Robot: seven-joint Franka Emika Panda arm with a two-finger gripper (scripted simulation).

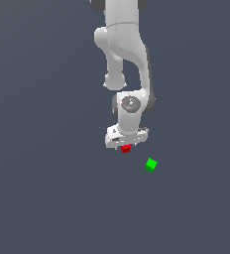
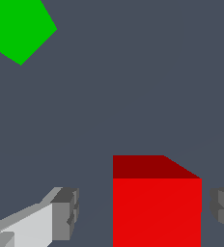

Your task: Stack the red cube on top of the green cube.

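The red cube (image 1: 126,148) sits directly under the hand of my gripper (image 1: 126,144) in the exterior view. In the wrist view the red cube (image 2: 156,207) stands between the two fingers of my gripper (image 2: 144,210). A wide gap separates it from one finger (image 2: 65,212) and a narrow gap from the other finger (image 2: 223,207), so the gripper is open around it. The green cube (image 1: 150,164) lies on the floor a short way off, toward the exterior view's right and nearer the camera; the wrist view shows the green cube (image 2: 17,26) at a corner of the picture.
A plain dark grey floor (image 1: 47,188) surrounds both cubes. The white arm (image 1: 124,44) rises above the hand in the exterior view.
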